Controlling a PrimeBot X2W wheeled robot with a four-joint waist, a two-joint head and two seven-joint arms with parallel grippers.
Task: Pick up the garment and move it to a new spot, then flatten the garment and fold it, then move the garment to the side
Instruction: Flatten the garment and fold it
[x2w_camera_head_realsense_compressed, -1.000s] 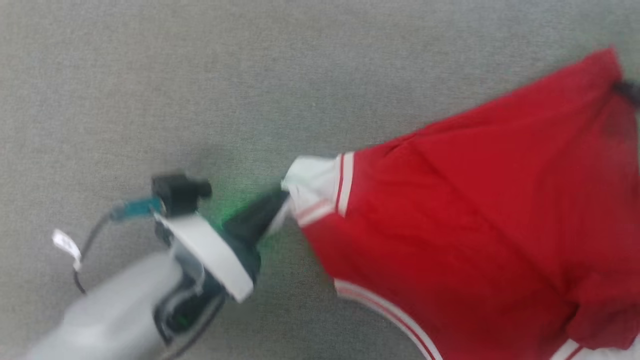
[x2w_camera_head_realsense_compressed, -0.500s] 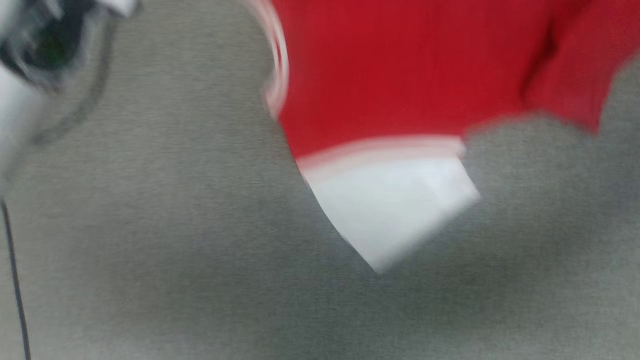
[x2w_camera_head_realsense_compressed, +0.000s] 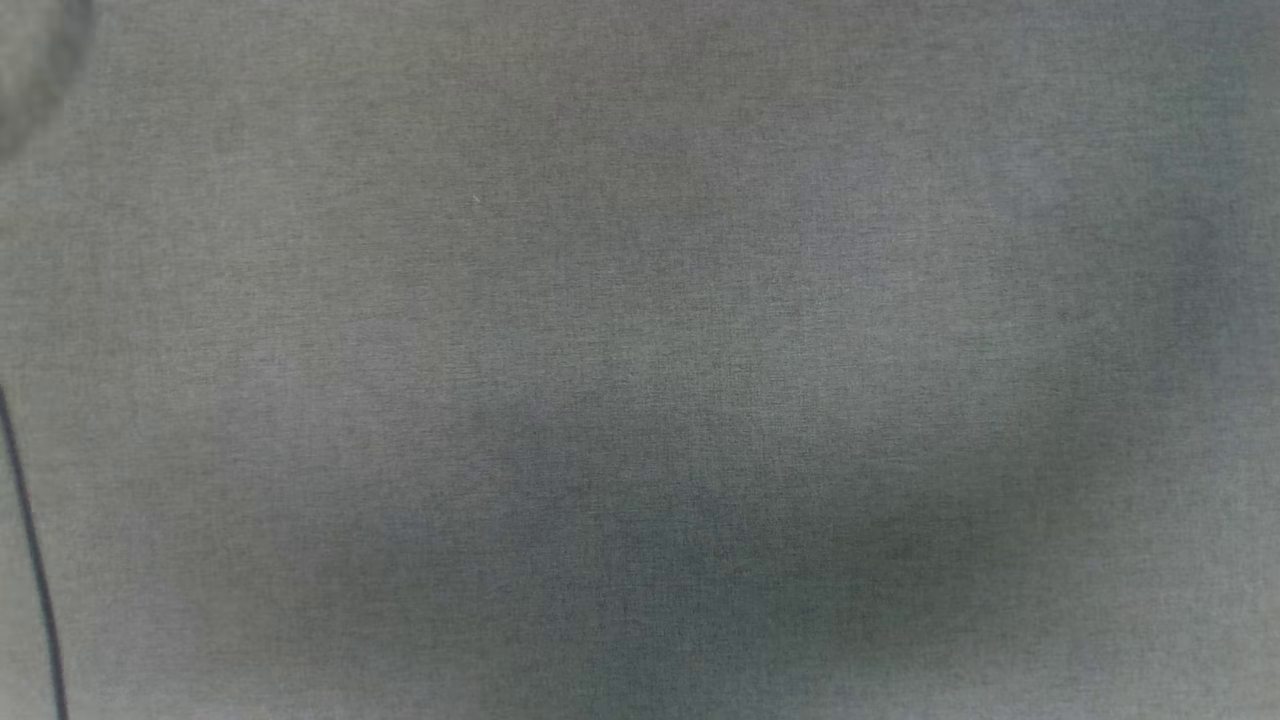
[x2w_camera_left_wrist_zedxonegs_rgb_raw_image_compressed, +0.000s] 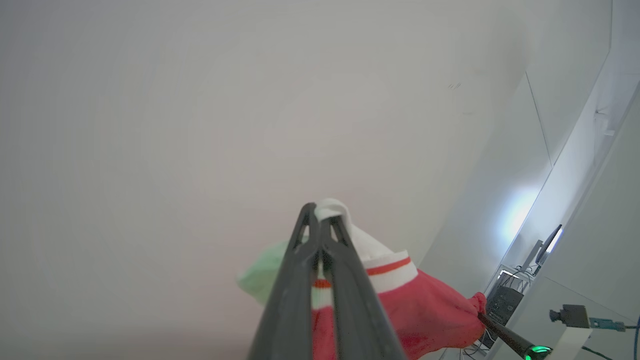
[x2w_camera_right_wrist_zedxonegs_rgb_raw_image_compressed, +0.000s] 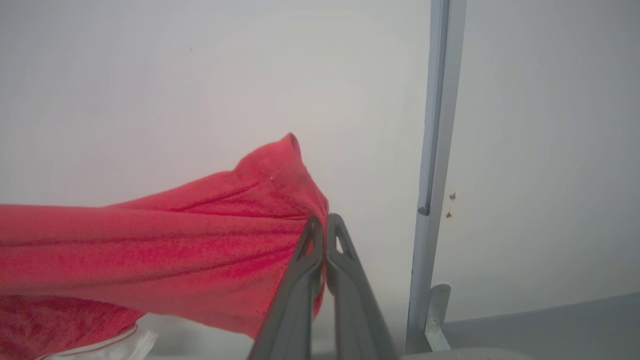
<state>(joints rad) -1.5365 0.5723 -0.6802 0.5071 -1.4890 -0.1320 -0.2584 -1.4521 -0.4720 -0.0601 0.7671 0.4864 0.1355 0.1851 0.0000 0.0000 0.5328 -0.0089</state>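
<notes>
At lower centre of each wrist view, the left tool (x2w_camera_left_wrist_zedxonegs_rgb_raw_image_compressed: 321, 227) pinches the garment (x2w_camera_left_wrist_zedxonegs_rgb_raw_image_compressed: 425, 310), held aloft, by its white cuff (x2w_camera_left_wrist_zedxonegs_rgb_raw_image_compressed: 372, 250), the right tool (x2w_camera_right_wrist_zedxonegs_rgb_raw_image_compressed: 325, 227) by a red edge (x2w_camera_right_wrist_zedxonegs_rgb_raw_image_compressed: 290, 200). Pick-up judged done; relocating, flattening, folding, moving aside remain.

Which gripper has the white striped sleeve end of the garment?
The left gripper: it is shut on the white, red-banded end of the garment. The right gripper pinches plain red cloth.

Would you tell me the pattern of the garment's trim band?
Trim band: white with one red stripe, best in left wrist view.
</notes>
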